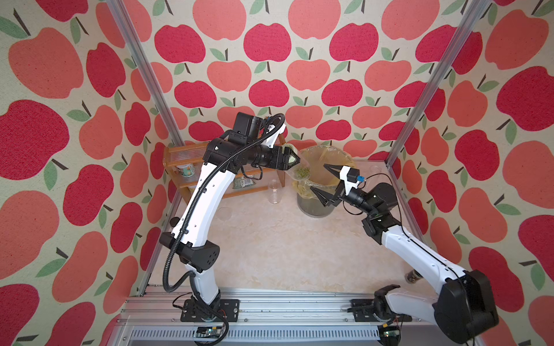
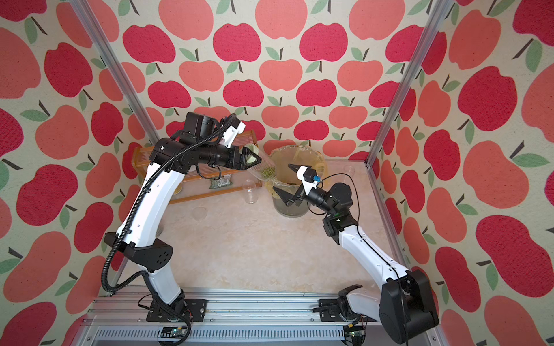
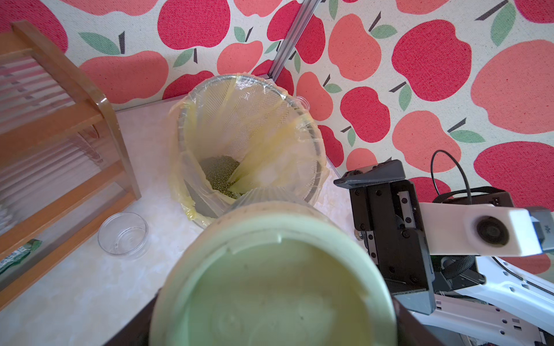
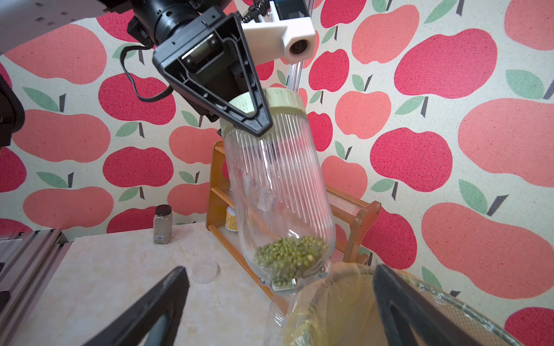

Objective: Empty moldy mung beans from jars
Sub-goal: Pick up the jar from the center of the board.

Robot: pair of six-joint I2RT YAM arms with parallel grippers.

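Ribbed clear glass jar with pale green lid (image 4: 278, 194): tilted, lid end up, over yellow-bagged wire-mesh bin (image 3: 209, 81); clamped at lid by left gripper (image 1: 292, 158); olive-green mung beans (image 4: 289, 257) heaped at lower end; right gripper (image 1: 318, 177) spread wide, empty, at bin rim.

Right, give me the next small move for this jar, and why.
Probably ease the open right gripper around the jar low down and close. The left gripper holds it by the pale green lid, apparently still on, tilted over the lined bin, with the mung beans inside at its low end.
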